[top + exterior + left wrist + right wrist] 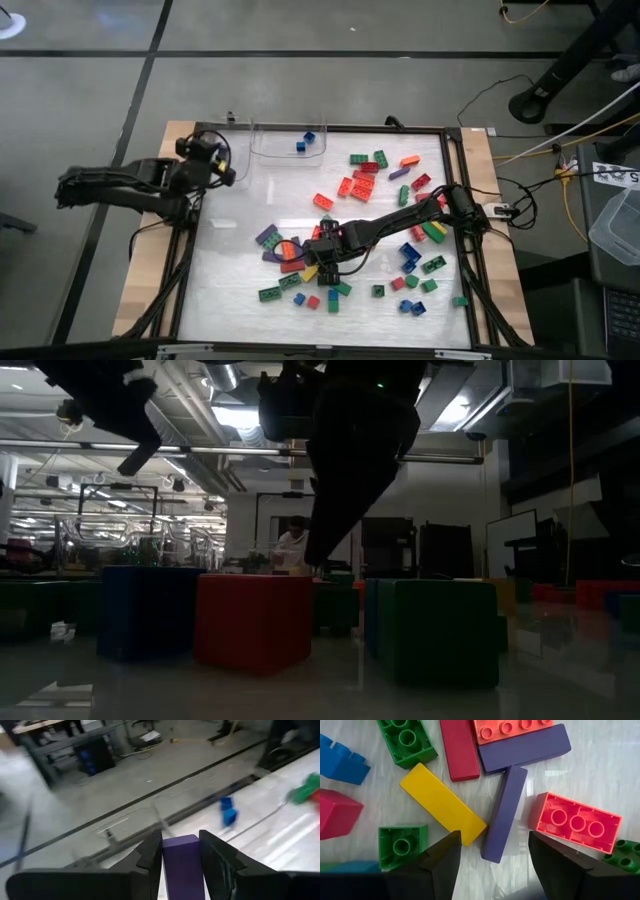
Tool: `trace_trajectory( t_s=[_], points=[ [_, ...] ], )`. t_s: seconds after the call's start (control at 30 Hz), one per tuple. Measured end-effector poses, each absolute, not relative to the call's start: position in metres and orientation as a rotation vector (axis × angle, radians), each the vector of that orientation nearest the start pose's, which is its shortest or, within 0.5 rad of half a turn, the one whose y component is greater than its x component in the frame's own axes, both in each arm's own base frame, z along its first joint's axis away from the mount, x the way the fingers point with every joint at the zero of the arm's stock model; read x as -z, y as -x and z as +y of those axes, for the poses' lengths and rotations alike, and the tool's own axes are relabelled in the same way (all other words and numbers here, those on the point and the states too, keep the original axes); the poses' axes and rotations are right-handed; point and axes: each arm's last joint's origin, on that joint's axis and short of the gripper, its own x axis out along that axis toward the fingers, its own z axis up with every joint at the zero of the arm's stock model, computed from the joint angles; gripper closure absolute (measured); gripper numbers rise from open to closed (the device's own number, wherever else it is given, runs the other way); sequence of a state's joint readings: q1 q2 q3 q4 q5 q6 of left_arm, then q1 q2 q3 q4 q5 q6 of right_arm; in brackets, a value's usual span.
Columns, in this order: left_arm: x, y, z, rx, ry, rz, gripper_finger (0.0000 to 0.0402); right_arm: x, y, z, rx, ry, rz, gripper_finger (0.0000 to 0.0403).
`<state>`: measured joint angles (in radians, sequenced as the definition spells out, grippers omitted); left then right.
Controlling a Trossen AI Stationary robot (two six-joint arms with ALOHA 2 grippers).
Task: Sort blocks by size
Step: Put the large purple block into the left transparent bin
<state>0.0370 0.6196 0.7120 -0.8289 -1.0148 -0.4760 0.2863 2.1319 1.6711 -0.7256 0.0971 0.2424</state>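
Observation:
Many studded blocks in red, orange, yellow, green, blue and purple lie scattered on the white mat. My left gripper is near the table's far left, shut on a purple block, short of a clear bin that holds blue blocks. My right gripper hangs open over the middle pile. In the right wrist view its fingers stand on either side of the near end of a long purple block, beside a long yellow block, touching neither. My left gripper pinches the purple block's two opposite sides between its two fingers. The block's end is about level with the fingertips. It is clear of the table.
The mat has a dark raised frame all round. Red and green blocks lie at the far right, and more blocks at the near right. The mat's left half holds fewer blocks than the right. A person shows far behind the table.

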Motion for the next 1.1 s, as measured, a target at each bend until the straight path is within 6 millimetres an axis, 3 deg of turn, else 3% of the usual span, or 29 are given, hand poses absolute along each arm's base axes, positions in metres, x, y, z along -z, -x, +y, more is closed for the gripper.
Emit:
trace_trajectory(
  t_s=[0.47, 0.9, 1.1],
  points=[
    [-0.265, -0.098, 0.055, -1.378, 0.089, 0.489, 0.0302, -0.183, -0.426, 0.122, -0.024, 0.013, 1.175, 0.0171],
    [-0.263, -0.093, 0.066, -1.405, 0.127, 0.554, 0.0301, -0.183, -0.426, 0.122, -0.025, 0.013, 1.175, 0.0171],
    [-0.259, -0.096, 0.071, -1.415, 0.169, 0.578, 0.0253, -0.182, -0.426, 0.122, -0.025, 0.013, 1.175, 0.0171]
  ],
)
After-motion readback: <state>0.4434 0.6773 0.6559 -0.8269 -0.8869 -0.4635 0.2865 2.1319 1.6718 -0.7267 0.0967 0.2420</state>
